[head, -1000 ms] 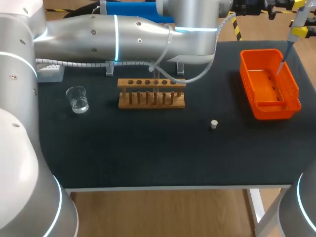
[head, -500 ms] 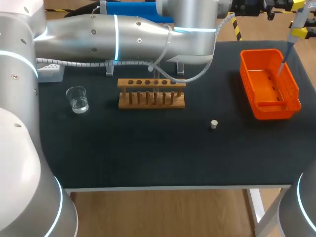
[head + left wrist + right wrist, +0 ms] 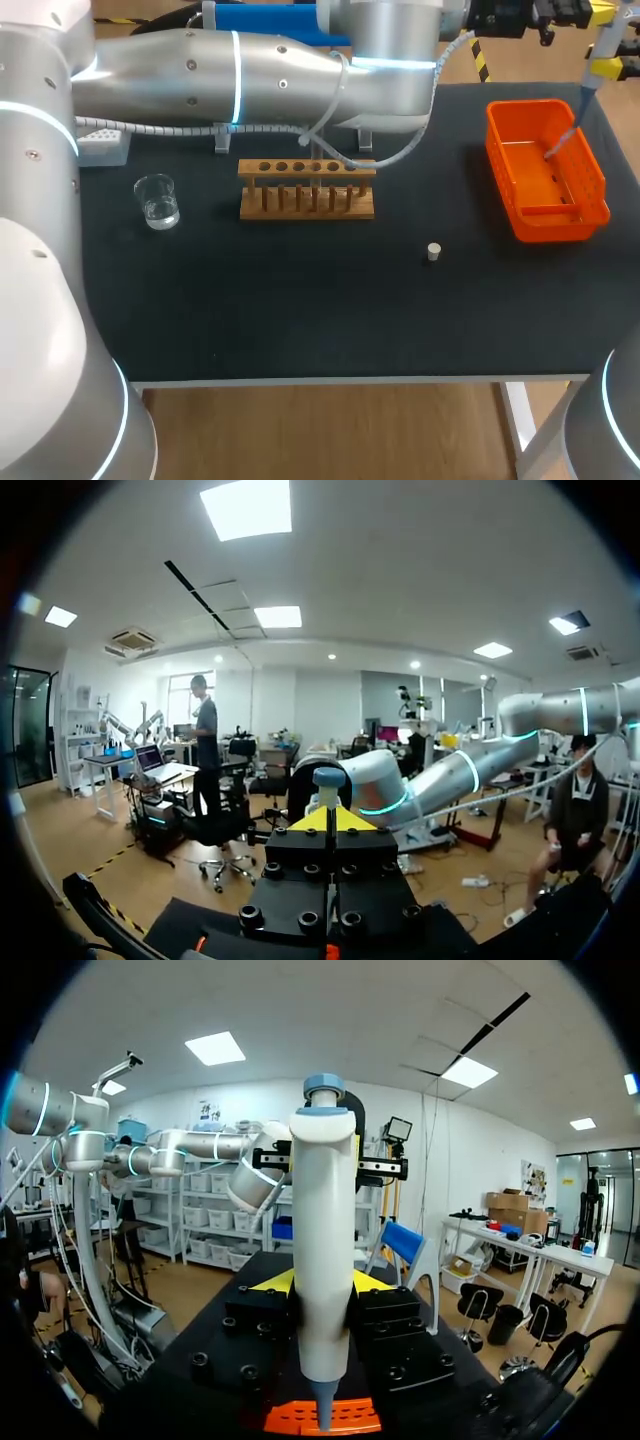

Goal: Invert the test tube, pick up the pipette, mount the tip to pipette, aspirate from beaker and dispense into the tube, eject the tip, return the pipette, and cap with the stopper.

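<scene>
"Where is the pipette [image 3: 322, 1250] sitting right now?"

"It's hanging directly above the orange basket [image 3: 555, 222], over its far end. It's standing upright, with its nose pointing down into the basket. The right pincer [image 3: 322, 1282] is clamping the barrel, one yellow finger on either side."

"And the tip?"

"The thin tip [image 3: 560, 140] is slanting down inside the basket, just under the nose. I can't tell whether it's hanging on or dropping free."

"So everything's turning on that line from nose to basket?"

"I'm guessing so. Ejecting only needs the basket lying straight beneath the nose, and it is. Returning the pipette is then falling to the right arm, since that's the one gripping it."

"The other arm?"

"The left pincer [image 3: 326, 822] is hovering beyond the basket's far side, facing the pipette. Its yellow tips are pressing together, with nothing showing between them. The stopper [image 3: 433, 251] is lying on the desk [image 3: 300, 310] off the basket's near corner, toward the wooden rack [image 3: 306, 188]."
</scene>
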Robot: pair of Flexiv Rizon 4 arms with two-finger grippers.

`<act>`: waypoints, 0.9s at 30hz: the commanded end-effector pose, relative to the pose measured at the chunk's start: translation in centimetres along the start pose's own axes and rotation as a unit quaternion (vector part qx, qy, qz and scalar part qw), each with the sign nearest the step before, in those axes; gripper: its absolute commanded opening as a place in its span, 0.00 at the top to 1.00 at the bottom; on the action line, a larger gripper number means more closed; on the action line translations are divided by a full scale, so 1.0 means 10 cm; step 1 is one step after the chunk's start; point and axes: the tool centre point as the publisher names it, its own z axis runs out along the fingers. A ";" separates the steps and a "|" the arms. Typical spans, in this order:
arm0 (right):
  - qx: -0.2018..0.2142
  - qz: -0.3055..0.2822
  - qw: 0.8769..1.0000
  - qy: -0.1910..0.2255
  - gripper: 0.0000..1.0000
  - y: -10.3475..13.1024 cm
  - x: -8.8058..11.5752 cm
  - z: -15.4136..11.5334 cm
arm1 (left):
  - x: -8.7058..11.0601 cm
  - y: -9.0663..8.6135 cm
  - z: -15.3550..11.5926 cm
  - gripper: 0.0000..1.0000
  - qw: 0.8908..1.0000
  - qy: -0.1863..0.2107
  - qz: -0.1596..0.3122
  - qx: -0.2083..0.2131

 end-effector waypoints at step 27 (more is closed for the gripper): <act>0.002 0.000 1.000 0.000 1.00 0.08 0.00 0.01 | 0.04 -0.34 -0.10 0.00 0.999 -0.013 0.039 0.013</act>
